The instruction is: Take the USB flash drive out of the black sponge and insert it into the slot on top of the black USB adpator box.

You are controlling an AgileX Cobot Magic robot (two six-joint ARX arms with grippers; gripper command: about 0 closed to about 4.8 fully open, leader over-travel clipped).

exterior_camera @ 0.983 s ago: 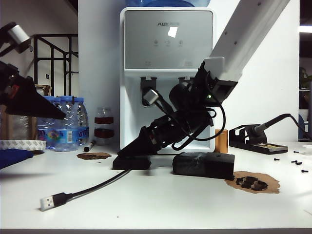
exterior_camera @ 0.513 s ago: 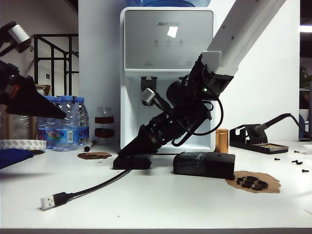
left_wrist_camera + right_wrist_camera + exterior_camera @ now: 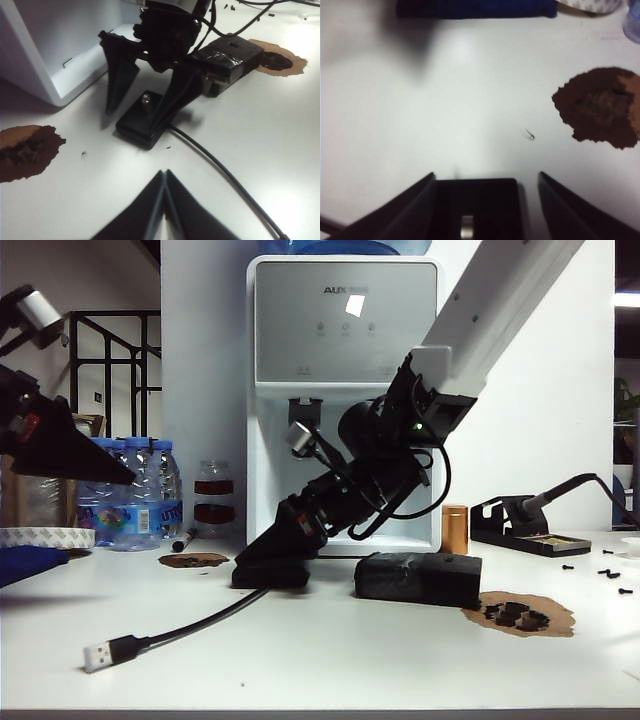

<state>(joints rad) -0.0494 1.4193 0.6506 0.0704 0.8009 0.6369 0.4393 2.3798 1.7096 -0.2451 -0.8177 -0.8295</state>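
- My right gripper (image 3: 145, 97): black jaws spread wide, one each side of the small flat matte black USB adaptor box (image 3: 145, 122), holding nothing.
- Tiny grey-silver metal USB flash drive (image 3: 147, 99): standing upright in the slot on top of that box, free of my fingers. Right wrist view shows it (image 3: 466, 226) between the open jaws.
- My left gripper (image 3: 164, 210): jaws pressed together, empty, hanging well clear on the left of the table.
- Large black foam sponge block (image 3: 418, 578): just beside the box, no drive in it.
- Handling, my read: drive is light, rigid, slick metal. Pinch the flat sides high on the exposed end; push straight, side load could bend the plug.
- Box is light; may slide or tip on its black cable (image 3: 195, 625).
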